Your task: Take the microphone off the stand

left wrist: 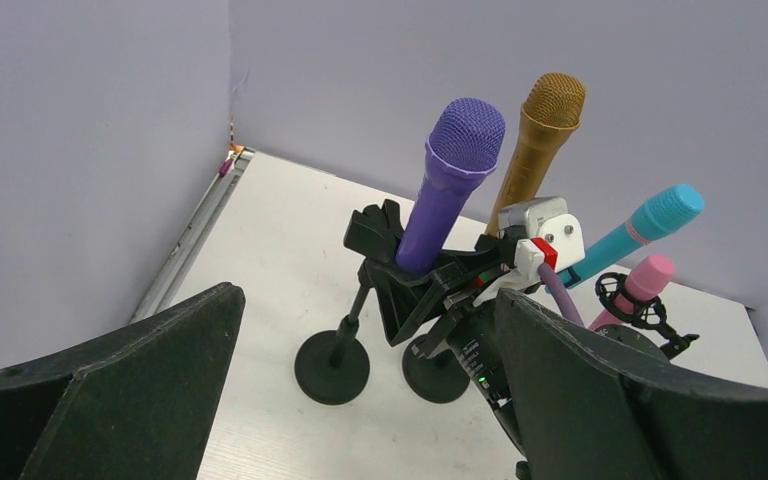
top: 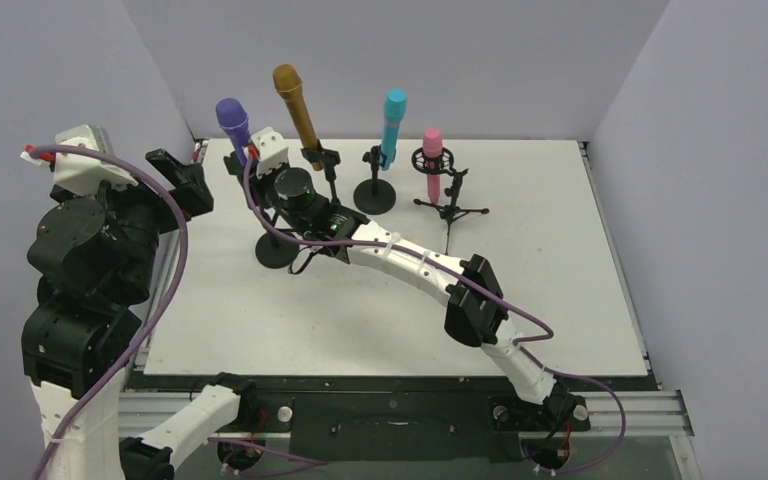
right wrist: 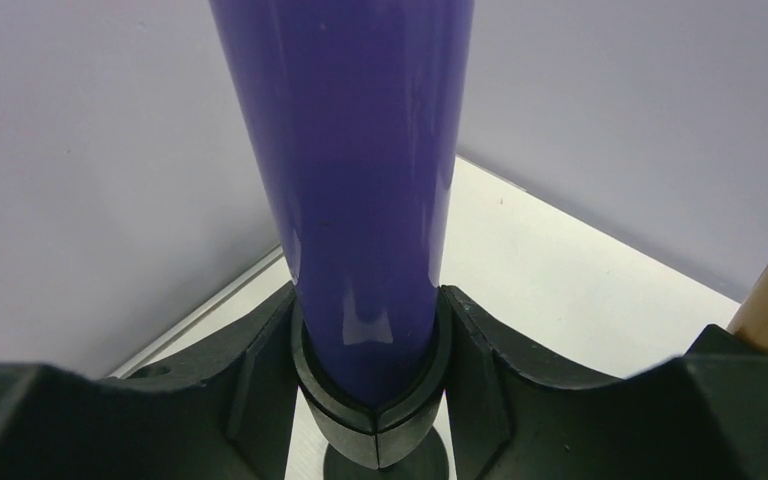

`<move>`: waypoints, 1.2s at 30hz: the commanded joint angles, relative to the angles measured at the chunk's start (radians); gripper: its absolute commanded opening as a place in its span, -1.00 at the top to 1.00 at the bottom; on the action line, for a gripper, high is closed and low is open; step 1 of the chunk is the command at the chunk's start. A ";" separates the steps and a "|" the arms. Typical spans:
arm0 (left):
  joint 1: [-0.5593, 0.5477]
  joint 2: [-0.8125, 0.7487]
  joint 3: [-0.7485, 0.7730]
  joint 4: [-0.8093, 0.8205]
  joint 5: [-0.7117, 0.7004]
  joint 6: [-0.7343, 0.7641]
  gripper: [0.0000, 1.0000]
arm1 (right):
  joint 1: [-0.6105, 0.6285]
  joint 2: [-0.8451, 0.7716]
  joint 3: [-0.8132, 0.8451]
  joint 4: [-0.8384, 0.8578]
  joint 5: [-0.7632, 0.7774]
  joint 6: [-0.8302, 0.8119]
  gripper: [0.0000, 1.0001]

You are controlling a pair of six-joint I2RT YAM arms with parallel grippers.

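Note:
The purple microphone (top: 233, 120) stands tilted in the black clip (right wrist: 375, 420) of its round-based stand (top: 278, 250) at the back left. My right gripper (top: 240, 162) reaches in from the right and is shut around the clip and the microphone's lower body (right wrist: 360, 180), with a finger pressed on each side. The left wrist view shows this grip (left wrist: 415, 280) below the purple head (left wrist: 465, 135). My left gripper (top: 185, 180) is open and empty, raised left of the stand, its fingers (left wrist: 110, 390) wide apart.
A gold microphone (top: 295, 100) on a round-based stand stands just right of the purple one, close to my right wrist. A teal microphone (top: 393, 125) and a pink microphone (top: 432, 155) on a tripod stand further right. Walls close the back and sides.

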 commanded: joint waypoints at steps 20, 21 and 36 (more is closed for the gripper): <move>-0.005 -0.072 -0.145 0.214 0.459 0.010 -0.93 | 0.017 -0.876 -0.804 0.071 -0.181 0.044 1.00; -0.005 -0.071 -0.181 0.259 0.496 0.003 -0.93 | 0.006 -0.931 -0.827 0.058 -0.183 0.043 1.00; -0.015 0.086 -0.436 0.877 1.385 -0.077 -0.98 | -0.260 -1.393 -1.167 -0.048 -0.531 0.061 1.00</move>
